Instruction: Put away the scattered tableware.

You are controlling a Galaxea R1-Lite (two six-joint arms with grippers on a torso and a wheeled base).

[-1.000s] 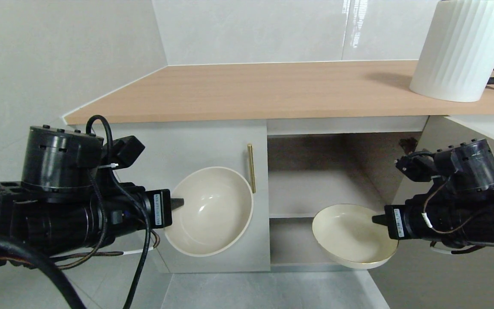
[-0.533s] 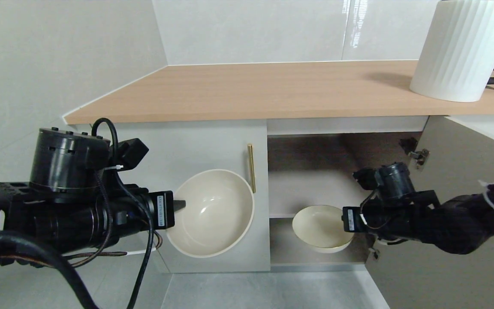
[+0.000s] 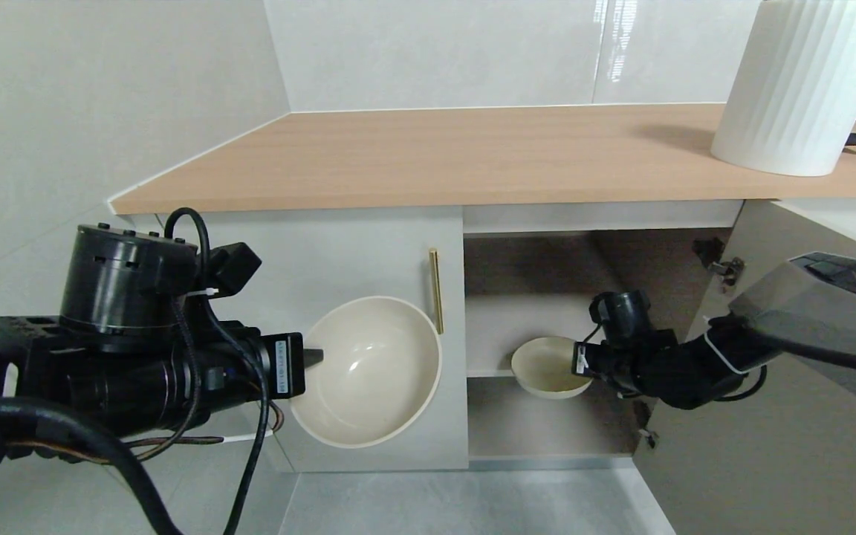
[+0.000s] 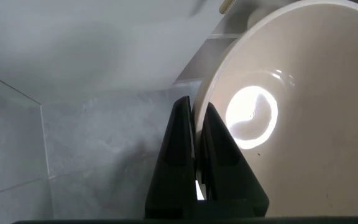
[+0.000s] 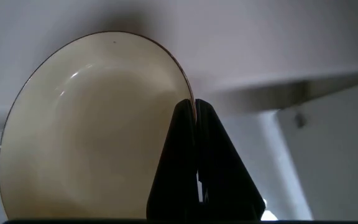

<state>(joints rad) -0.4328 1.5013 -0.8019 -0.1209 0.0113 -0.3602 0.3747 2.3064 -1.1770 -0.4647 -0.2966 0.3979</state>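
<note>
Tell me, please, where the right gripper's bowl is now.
In the head view, the bowl is right of centre inside the open cabinet, level with its shelf, held by the right gripper.

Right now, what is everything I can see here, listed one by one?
countertop: one, light wood, along the wall
ribbed vessel: one, white, on the countertop at right
closed door: one, grey, under the countertop at left
handle: one, gold, upright on the closed door
open door: one, grey, swung out at right
shelf: one, grey, behind the open door
deep bowl: one, cream, before the closed door
shallow bowl: one, cream, about level with the shelf's front edge
left claw: black, shut on the deep bowl's rim
right claw: black, shut on the shallow bowl's rim
</note>
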